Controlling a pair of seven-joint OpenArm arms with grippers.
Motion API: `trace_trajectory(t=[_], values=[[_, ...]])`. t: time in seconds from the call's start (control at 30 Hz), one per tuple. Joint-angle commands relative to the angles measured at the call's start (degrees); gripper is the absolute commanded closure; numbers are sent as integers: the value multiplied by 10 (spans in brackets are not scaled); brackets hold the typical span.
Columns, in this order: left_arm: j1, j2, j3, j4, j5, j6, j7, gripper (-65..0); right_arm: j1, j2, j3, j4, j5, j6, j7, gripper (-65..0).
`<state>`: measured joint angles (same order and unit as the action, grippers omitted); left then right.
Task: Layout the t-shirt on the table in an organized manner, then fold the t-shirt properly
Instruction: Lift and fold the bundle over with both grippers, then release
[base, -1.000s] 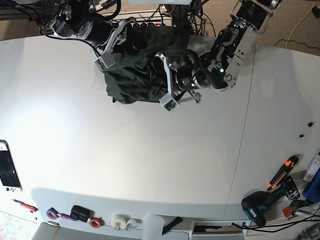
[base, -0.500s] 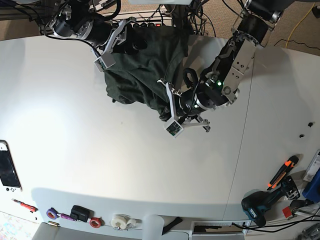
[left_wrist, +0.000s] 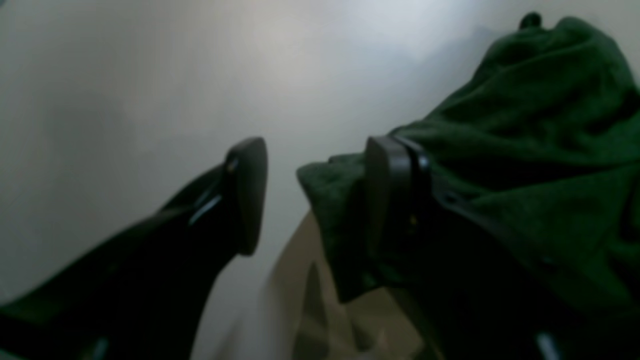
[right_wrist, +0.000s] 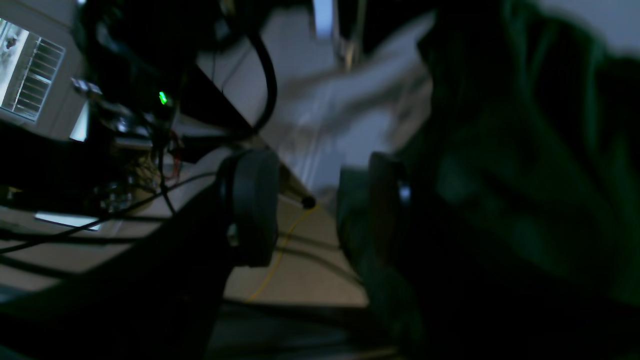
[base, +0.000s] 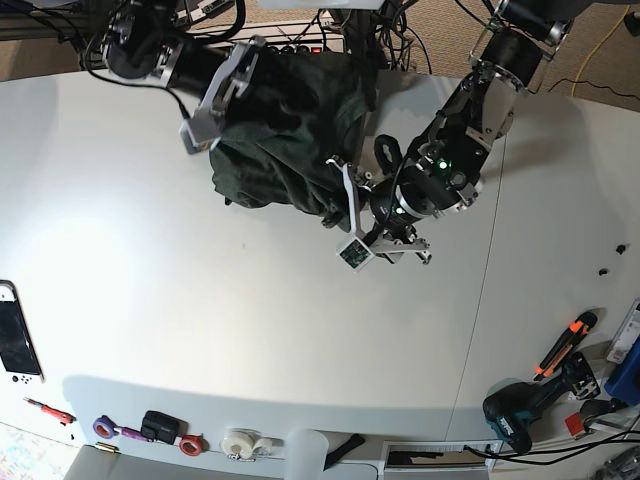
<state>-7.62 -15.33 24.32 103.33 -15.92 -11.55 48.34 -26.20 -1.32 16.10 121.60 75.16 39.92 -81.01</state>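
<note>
The t-shirt (base: 285, 125) is a dark green crumpled heap at the far middle of the white table (base: 200, 290). My left gripper (base: 346, 215) sits at the heap's near right edge. In the left wrist view this gripper (left_wrist: 310, 195) is open, and a fold of t-shirt (left_wrist: 525, 165) drapes over one finger (left_wrist: 392, 195) and reaches partly into the gap. My right gripper (base: 215, 100) is at the heap's far left side. In the right wrist view it (right_wrist: 320, 210) stands open, with cloth (right_wrist: 500, 175) lying against one finger (right_wrist: 385, 210).
A dark seam line (base: 490, 260) crosses the table's right part. Along the near edge lie a game controller (base: 15, 345), tape rolls (base: 240, 442), a cordless drill (base: 520, 415) and an orange-handled cutter (base: 565, 345). Cables (base: 400, 40) crowd the far edge.
My left gripper went from shut on the shirt to open after dragging its corner toward the near side. My right gripper opened wider, shifted slightly left and rose.
</note>
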Motion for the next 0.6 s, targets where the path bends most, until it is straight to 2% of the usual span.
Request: trace_trajectory(t=[0.0, 0.1, 0.17, 0.23, 0.27, 0.3, 0.37, 0.43, 0.57], values=[[-13, -5, -2, 11, -2, -1, -12, -316, 13, 1, 1, 10, 16, 1, 10, -293], [-16, -20, -2, 14, -10, -1, -7, -297, 55, 1, 1, 10, -13, 1, 10, -292], [-18, -33, -2, 22, -30, -1, 2, -251, 85, 1, 1, 10, -66, 1, 10, -267], [-17, -49, -9, 34, -79, -17, 3, -154, 113, 1, 1, 10, -130, 1, 10, -135], [-17, -57, -14, 40, -113, -37, 3, -77, 124, 1, 2, 10, -158, 1, 10, -44], [-17, -64, -20, 45, -148, -57, 3, 0, 132, 1, 2, 10, -182, 1, 10, 0], [-15, -71, -34, 54, -213, -109, 14, 0, 142, 4, 1, 10, -209, 1, 10, 0], [-5, -71, -47, 57, -281, -157, 38, 0, 143, 14, 1, 10, -209, 1, 10, 0], [41, -62, -47, 57, -377, -223, 76, 0, 141, 43, 18, 9, -212, 1, 10, 0]])
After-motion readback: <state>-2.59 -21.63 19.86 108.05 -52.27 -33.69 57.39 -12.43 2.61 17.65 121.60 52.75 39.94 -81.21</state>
